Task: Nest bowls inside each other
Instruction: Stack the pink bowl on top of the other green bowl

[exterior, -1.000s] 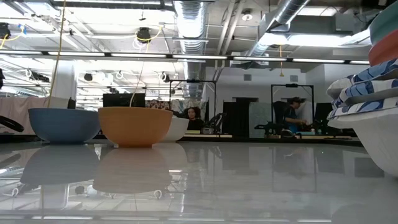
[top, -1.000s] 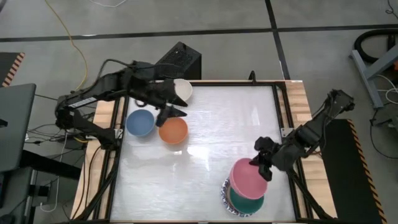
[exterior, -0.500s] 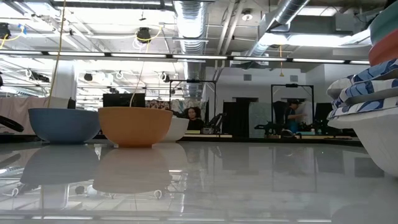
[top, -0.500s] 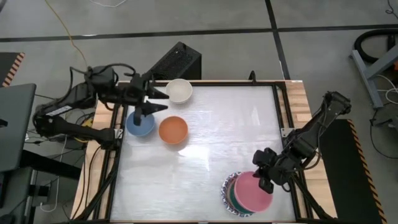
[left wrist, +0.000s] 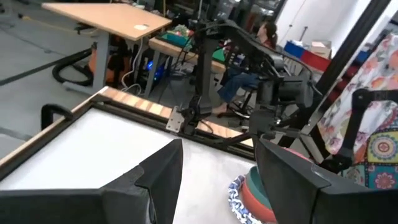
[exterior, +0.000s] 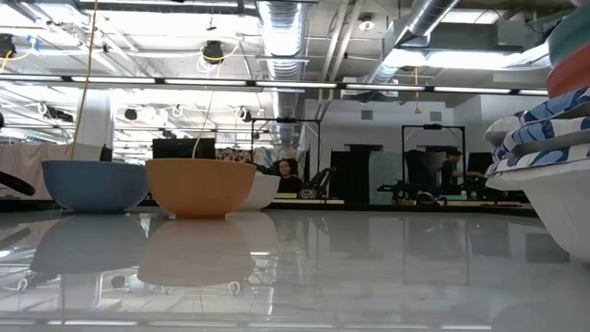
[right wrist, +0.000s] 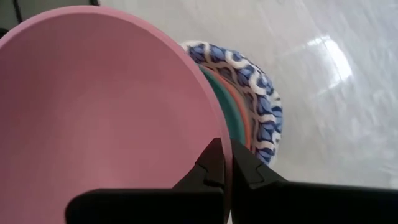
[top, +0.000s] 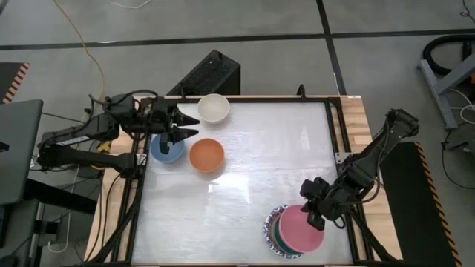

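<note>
A white bench [top: 245,163] seen from above, framed by pale wood, with two dark robot arms and several small bowls.

Near the bench's right front corner stands a stack [top: 286,236] of nested bowls. A pink bowl [top: 300,228] is held above it; below it show teal and reddish rims, and at the bottom a blue-and-white patterned rim. The right tool [top: 312,215] is clenched on the pink bowl's rim, at the edge nearest the right arm. The right wrist view shows this close up: the two dark fingers [right wrist: 239,167] pinch the thin pink rim between them, with the patterned bowl [right wrist: 258,106] peeking out beyond.

At the far left of the bench lie three loose bowls. A white bowl [top: 214,108] sits at the back edge. A blue bowl [top: 167,147] sits by the left edge, and an orange bowl [top: 206,155] is just beside it, toward the centre. The left tool [top: 185,126] hovers between the white bowl and the blue one, its fingers spread and grasping nothing.

From bench height, the blue bowl [exterior: 94,185] and orange bowl [exterior: 200,187] stand side by side, the white one partly hidden behind the orange. The stack [exterior: 544,138] looms at the right edge. A person [exterior: 287,171] sits far back in the room.
</note>
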Tool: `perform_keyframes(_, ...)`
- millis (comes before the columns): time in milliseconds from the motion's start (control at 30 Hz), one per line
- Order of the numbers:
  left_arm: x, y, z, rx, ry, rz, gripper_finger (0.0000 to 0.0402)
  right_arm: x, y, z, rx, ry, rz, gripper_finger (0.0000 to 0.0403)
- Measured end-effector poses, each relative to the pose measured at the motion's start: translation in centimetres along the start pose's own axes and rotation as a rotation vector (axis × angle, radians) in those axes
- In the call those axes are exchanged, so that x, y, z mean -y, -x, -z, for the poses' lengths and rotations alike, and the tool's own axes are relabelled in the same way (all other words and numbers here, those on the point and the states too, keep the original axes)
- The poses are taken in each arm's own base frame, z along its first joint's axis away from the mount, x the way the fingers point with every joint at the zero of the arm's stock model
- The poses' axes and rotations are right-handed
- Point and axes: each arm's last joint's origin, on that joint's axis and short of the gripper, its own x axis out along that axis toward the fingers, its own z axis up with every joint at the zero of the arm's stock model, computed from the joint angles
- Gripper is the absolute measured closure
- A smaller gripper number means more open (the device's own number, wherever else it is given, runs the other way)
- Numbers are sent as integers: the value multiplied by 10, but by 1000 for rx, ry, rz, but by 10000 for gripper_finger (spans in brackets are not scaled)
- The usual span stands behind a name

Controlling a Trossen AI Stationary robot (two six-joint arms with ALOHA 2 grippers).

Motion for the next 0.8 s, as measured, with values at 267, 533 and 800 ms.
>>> perform_keyframes(267, -1, -1, 1, -5, 12, -7, 209, 8, -11, 2, 1, -36, 19, 391)
perform_keyframes(533, -1, -1, 1, -5, 13, -17, 209, 6, -25, 5, -46, 11, 60, 391)
perform_keyframes(800, -2, -1, 1, 3, 12, -39, 209, 5, -51, 10, -105, 57, 146, 391)
